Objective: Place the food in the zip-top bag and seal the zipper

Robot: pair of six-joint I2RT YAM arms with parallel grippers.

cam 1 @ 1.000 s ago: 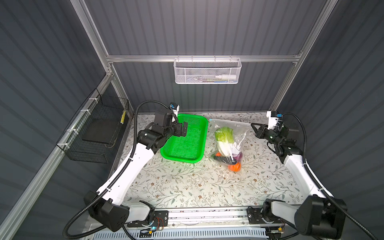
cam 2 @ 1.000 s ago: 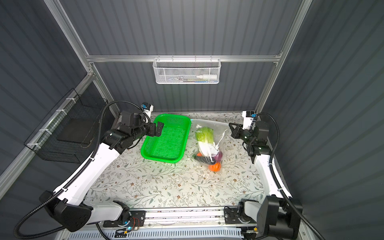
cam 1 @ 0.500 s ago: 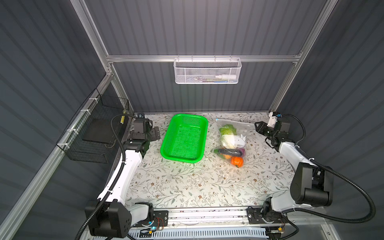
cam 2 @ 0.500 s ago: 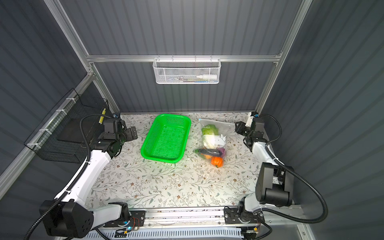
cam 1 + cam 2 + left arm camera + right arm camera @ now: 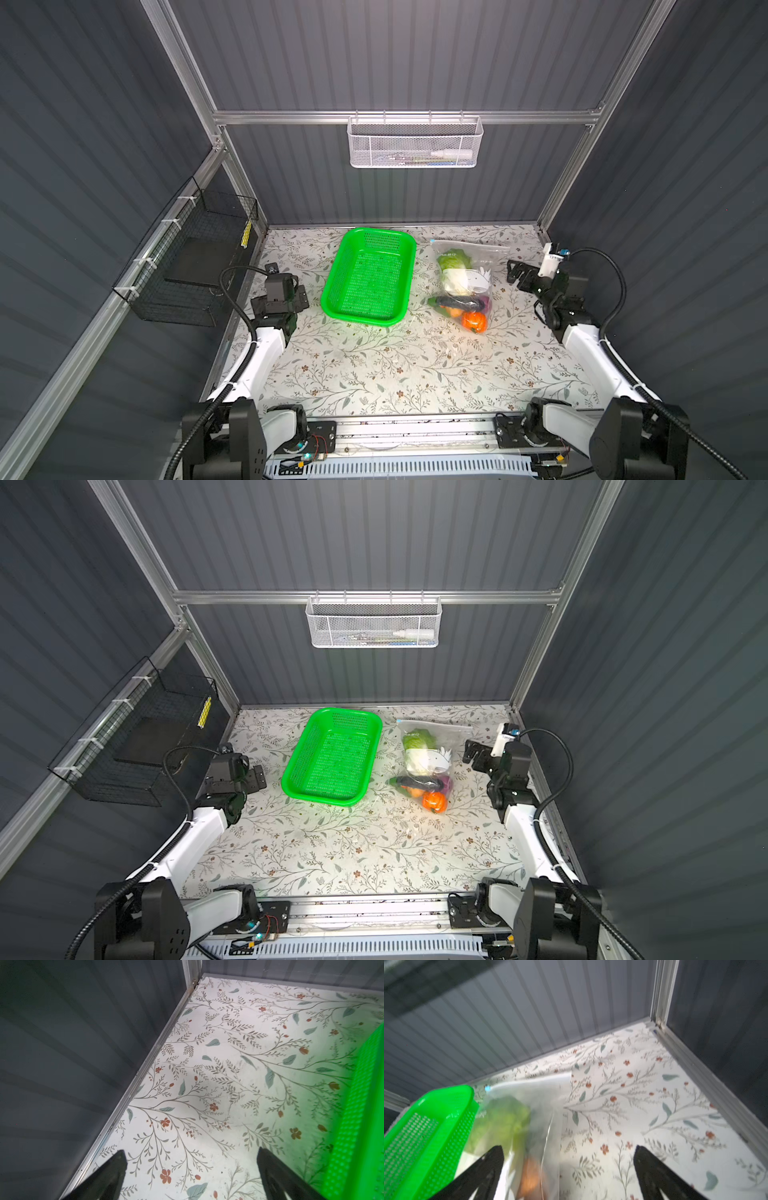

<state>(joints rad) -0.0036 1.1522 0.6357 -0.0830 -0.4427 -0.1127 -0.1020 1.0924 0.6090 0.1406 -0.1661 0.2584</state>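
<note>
The clear zip-top bag (image 5: 478, 270) (image 5: 440, 746) lies flat on the table, right of the green basket. The food is inside it: pale-green cabbage (image 5: 453, 262), dark eggplant (image 5: 459, 302) and an orange pumpkin piece (image 5: 474, 322). The zipper (image 5: 471, 246) runs along the bag's far edge, with its light-blue slider (image 5: 432, 240) (image 5: 487, 1088) at the end nearest the basket. My right gripper (image 5: 515, 272) (image 5: 568, 1151) is open just right of the bag, holding nothing. At the left table edge my left gripper (image 5: 302, 294) (image 5: 191, 1155) stands open over bare table.
The bright green perforated basket (image 5: 368, 286) (image 5: 332, 762) sits empty at the back middle. A black wire basket (image 5: 195, 266) hangs on the left wall. A white mesh basket (image 5: 415, 143) hangs on the back rail.
My right gripper opened and drew back to the right of the bag. The left arm pulled away from the green basket to the left edge. The bag shifted slightly and settled.
</note>
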